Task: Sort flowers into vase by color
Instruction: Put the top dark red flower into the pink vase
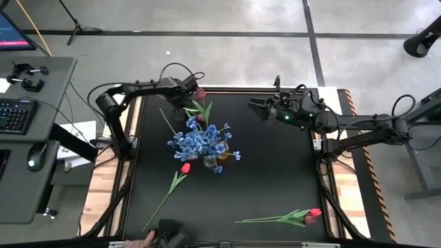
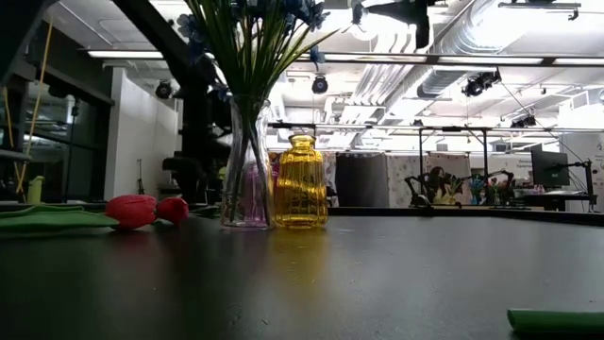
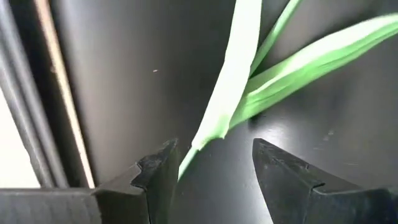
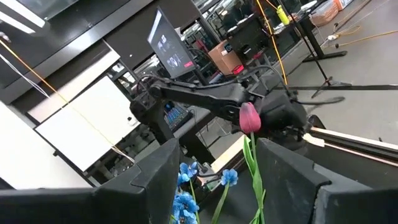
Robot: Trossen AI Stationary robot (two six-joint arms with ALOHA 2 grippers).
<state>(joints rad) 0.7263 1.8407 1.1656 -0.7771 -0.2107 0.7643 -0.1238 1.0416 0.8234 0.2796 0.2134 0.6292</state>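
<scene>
A maroon tulip (image 1: pixel 200 91) (image 4: pixel 249 118) lies near the table's far edge, its green leaves (image 1: pixel 205 110) pointing toward the vases. My left gripper (image 1: pixel 185 110) (image 3: pixel 211 168) points down over it, open. Its two fingers stand on either side of the stem, just below the leaves, just above the table. A clear vase (image 2: pixel 246 184) in the middle holds blue flowers (image 1: pixel 200 141). A yellow vase (image 2: pixel 300 184) stands beside it. One red tulip (image 1: pixel 185 167) lies near the vases, and another red tulip lies at the near right. My right gripper (image 1: pixel 256 108) (image 4: pixel 217 180) hangs open, high over the far right.
A thin green stem (image 1: pixel 167 121) lies left of the blue bunch. A person's hand (image 1: pixel 142 240) with a dark object shows at the near edge. A desk with a keyboard (image 1: pixel 15 114) stands left of the table.
</scene>
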